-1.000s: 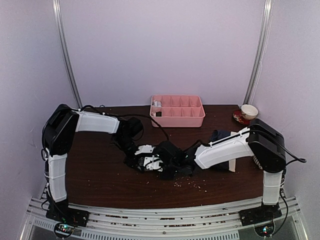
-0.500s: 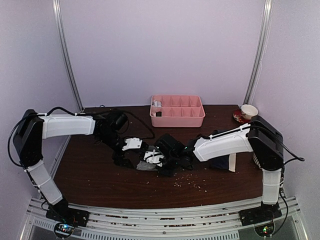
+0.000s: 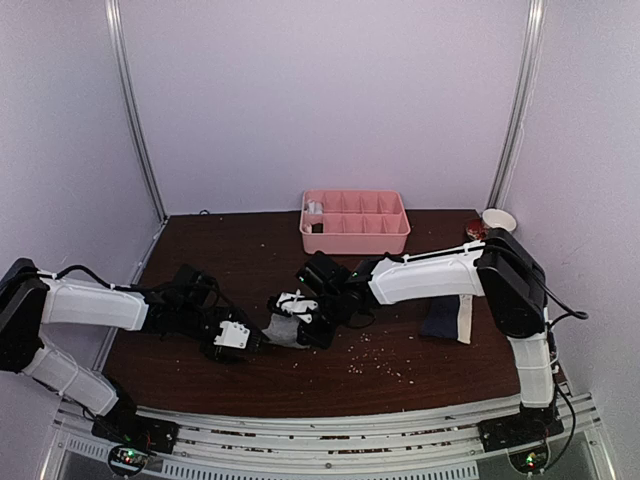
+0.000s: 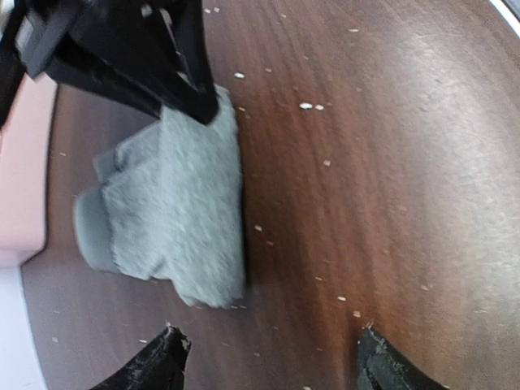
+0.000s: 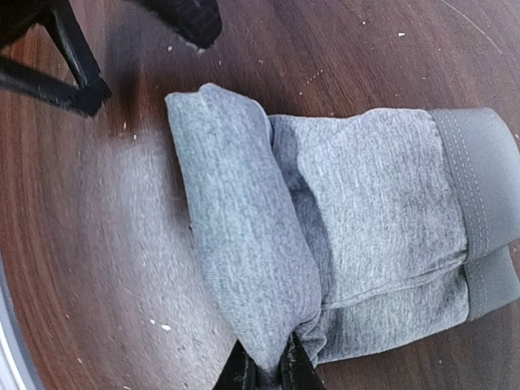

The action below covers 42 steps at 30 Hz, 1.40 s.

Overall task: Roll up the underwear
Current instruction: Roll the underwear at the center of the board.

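I see the top camera looking down from high behind the rig. Both wrist cameras sit close over the table, facing each other across the grey underwear.

The grey boxer briefs are folded into a compact bundle near the tabletop's middle. The navy boxer briefs, cream-waistbanded, are laid toward its right edge.

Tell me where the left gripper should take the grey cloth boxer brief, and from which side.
Probably best: grip the free end of the thick rolled fold of the grey cloth boxer brief, coming in low from the left. The right gripper pinches the fold's other end, the flat waistband lies on the far side, and the open left gripper faces that plump end.
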{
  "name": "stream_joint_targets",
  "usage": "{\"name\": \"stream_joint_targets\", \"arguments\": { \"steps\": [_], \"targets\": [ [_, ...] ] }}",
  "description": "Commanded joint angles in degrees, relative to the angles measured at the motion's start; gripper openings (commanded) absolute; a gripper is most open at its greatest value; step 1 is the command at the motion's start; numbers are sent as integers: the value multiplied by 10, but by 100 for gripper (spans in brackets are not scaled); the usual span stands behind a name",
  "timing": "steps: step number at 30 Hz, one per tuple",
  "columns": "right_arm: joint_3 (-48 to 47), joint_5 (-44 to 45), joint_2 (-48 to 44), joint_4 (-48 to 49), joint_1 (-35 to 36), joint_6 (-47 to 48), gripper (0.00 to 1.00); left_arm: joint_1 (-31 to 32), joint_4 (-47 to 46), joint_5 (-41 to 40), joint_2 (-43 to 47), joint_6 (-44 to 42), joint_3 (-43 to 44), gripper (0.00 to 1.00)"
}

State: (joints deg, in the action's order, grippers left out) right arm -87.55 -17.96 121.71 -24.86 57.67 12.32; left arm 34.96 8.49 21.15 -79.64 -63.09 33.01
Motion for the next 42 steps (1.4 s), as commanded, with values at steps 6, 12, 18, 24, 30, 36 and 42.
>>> {"name": "stream_joint_targets", "arguments": {
  "steps": [6, 12, 18, 24, 30, 36, 42],
  "targets": [
    [-72, -99, 76, -96, -27, -91, 8, 77, -199, -46, 43, -42, -75, 74],
    [-89, -121, 82, -98, -39, -111, 8, 121, -272, -123, 10, -37, -91, 66],
    [-99, -115, 89, -111, -40, -107, 7, 124, -335, -171, -42, -30, -83, 64],
    [-99, -116, 93, -114, -42, -102, 6, 125, -342, -194, -83, -29, -65, 63],
    [-98, -118, 96, -115, -44, -99, 6, 127, -347, -211, -109, -34, -60, 54],
    [-101, -124, 95, -121, -48, -90, 6, 127, -335, -242, -147, -37, -45, 39],
    [-107, -128, 100, -129, -51, -83, 5, 127, -341, -271, -185, -35, -31, 35]
  ]
}}
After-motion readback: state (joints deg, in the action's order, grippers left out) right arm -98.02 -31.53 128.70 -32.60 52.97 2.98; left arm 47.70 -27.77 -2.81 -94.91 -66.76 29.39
